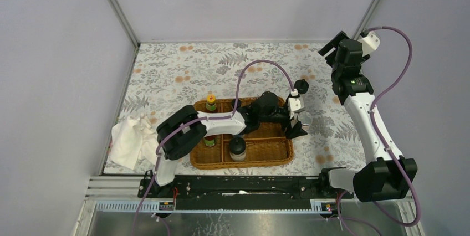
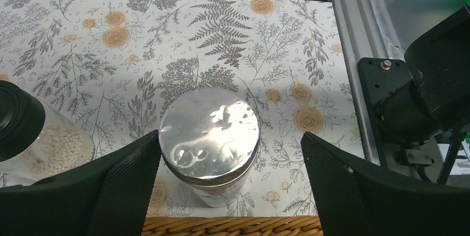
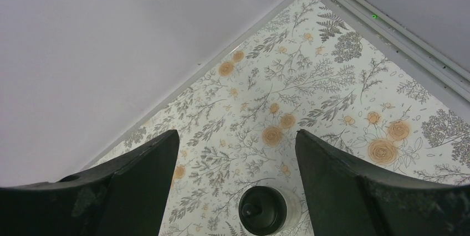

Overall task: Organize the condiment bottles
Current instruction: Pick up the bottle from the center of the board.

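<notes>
A silver-lidded shaker (image 2: 209, 136) stands on the floral cloth just outside the wicker tray's (image 2: 233, 226) right rim. My left gripper (image 2: 230, 136) is open around it, the left finger close to the lid and the right finger well apart. From above, the left gripper (image 1: 299, 125) sits by the shaker (image 1: 304, 118). A cream jar with a black knobbed lid (image 1: 301, 86) stands behind it, also seen as the jar (image 3: 263, 209) far below my open, empty right gripper (image 3: 237, 136). In the tray (image 1: 277, 158) are a yellow-capped bottle (image 1: 211, 103) and a black-capped jar (image 1: 237, 147).
A crumpled white cloth (image 1: 130, 142) lies left of the tray. My left arm stretches across the tray and hides part of it, including most of a second bottle (image 1: 209, 140). My right gripper (image 1: 331, 47) is raised near the back right corner wall.
</notes>
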Tool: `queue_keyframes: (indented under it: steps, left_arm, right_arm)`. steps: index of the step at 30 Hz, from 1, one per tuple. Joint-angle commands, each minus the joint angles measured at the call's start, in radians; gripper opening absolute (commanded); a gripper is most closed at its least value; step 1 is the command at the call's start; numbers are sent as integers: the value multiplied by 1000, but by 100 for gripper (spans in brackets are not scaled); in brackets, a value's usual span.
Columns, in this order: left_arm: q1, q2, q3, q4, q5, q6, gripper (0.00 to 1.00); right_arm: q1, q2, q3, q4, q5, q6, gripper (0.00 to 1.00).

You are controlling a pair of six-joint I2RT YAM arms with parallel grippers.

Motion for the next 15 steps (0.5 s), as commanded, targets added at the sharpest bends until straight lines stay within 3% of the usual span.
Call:
queue_keyframes:
  steps: [1,15]
  left_arm:
    - [4,24,35,17,7,-3,99]
    - [4,56,54,55,-37,0,98]
  right_arm:
    - [-3,10,29,50,9,-15,84]
    - [-3,24,35,51,13,-19,84]
